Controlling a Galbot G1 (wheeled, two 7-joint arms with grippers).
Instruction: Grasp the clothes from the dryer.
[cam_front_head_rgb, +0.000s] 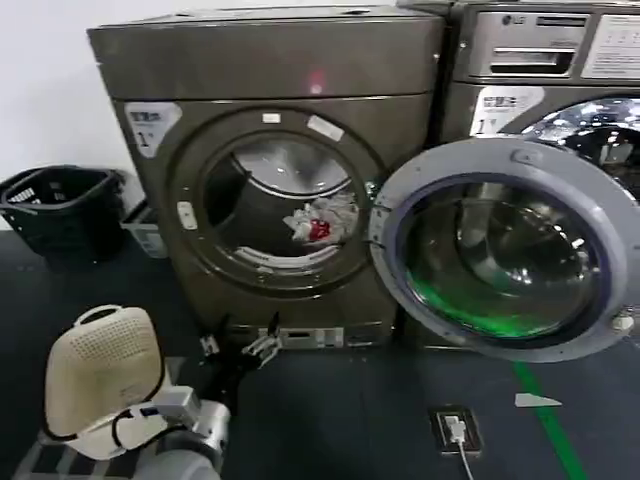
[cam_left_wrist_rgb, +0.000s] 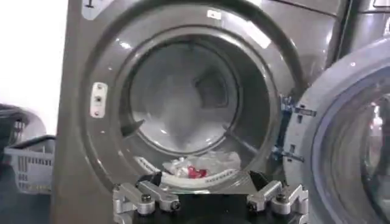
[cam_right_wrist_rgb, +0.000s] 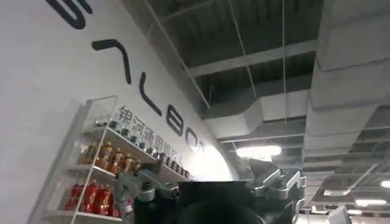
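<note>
The left gripper (cam_front_head_rgb: 238, 350) hangs low before the dryer (cam_front_head_rgb: 270, 170), its jaws released and spread wide, empty; in the left wrist view its two metal, bolted fingers (cam_left_wrist_rgb: 146, 198) frame the drum mouth. From the gripper, the clothes (cam_front_head_rgb: 320, 220) sit at about one o'clock in the head view, well apart: one small crumpled bundle of white and pale grey fabric with a bright red patch, lying on the drum's lower lip toward its right side. The dryer is a boxy, bronze-grey metal machine with a round porthole, a smooth drum inside, a "1" sticker at its upper left corner and one small red light on the front panel. Its round door (cam_front_head_rgb: 510, 250), grey-rimmed with a glass bowl, stands swung open at three o'clock of the porthole. One cream perforated plastic basket (cam_front_head_rgb: 105, 375) rests at nine o'clock of the gripper, and one black slatted basket (cam_front_head_rgb: 60, 205) farther at ten o'clock. The right gripper (cam_right_wrist_rgb: 210, 195) points up toward a ceiling, its jaws released, empty.
</note>
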